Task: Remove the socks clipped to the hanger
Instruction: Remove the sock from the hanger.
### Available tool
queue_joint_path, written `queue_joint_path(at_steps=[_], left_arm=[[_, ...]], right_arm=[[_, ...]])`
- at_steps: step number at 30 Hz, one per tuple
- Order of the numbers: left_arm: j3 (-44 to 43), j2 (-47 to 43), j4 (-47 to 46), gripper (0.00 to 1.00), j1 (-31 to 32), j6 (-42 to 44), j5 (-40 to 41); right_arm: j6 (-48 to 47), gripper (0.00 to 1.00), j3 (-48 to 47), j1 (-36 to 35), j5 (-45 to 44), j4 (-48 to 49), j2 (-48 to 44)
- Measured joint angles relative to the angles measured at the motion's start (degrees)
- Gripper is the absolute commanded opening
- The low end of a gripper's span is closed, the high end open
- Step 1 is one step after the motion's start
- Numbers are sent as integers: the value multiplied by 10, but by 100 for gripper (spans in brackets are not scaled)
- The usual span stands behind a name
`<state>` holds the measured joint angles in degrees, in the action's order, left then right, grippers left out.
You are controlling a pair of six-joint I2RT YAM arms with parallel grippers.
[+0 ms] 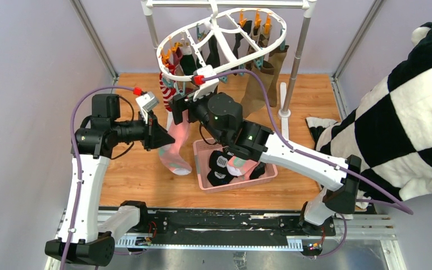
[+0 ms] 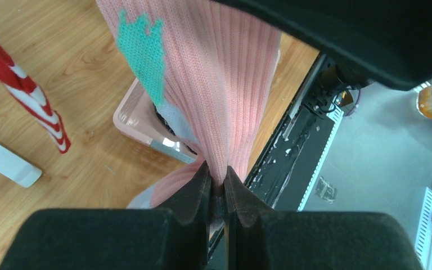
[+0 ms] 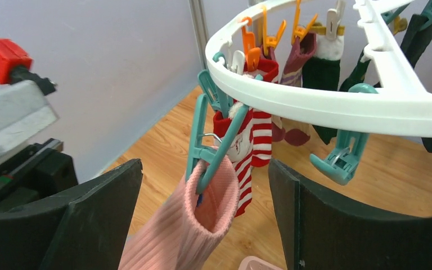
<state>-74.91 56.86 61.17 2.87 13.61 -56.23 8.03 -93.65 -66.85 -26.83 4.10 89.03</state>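
Note:
The white oval hanger (image 1: 270, 42) hangs from a grey pole rack with several socks on orange and teal clips. A pink sock (image 1: 175, 147) with a teal patch hangs from a teal clip (image 3: 211, 147) at the hanger's near-left rim (image 3: 315, 104). My left gripper (image 2: 217, 179) is shut on this pink sock (image 2: 225, 84) at its middle. My right gripper (image 3: 205, 216) is open, its jaws either side of the sock's clipped cuff (image 3: 214, 199) without touching. A red-white striped sock (image 3: 256, 140) hangs just behind. In the top view my right gripper (image 1: 184, 104) sits under the rim.
A pink basket (image 1: 202, 181) with several socks in it stands on the wooden floor below my right arm. The rack's upright pole (image 1: 298, 56) and white foot (image 1: 284, 104) stand right of the hanger. A large black-and-white checked cloth (image 1: 405, 124) lies at the right.

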Motion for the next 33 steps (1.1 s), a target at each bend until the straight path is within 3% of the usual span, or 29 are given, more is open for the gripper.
queue_joint_path(at_steps=[17,25,28,33], left_arm=[[0,-2,-2,12,2,1,10],[0,2,-3,12,3,10,19],[2,4,-3,12,3,13,25],[2,5,-6,12,3,16,28]], right_arm=[[51,58,-55,43,3,-21,57],[67,54,-55,44,9,15,64],[73,42,-55,45,11,24,64],[93,4,-55,52,19,30,64]])
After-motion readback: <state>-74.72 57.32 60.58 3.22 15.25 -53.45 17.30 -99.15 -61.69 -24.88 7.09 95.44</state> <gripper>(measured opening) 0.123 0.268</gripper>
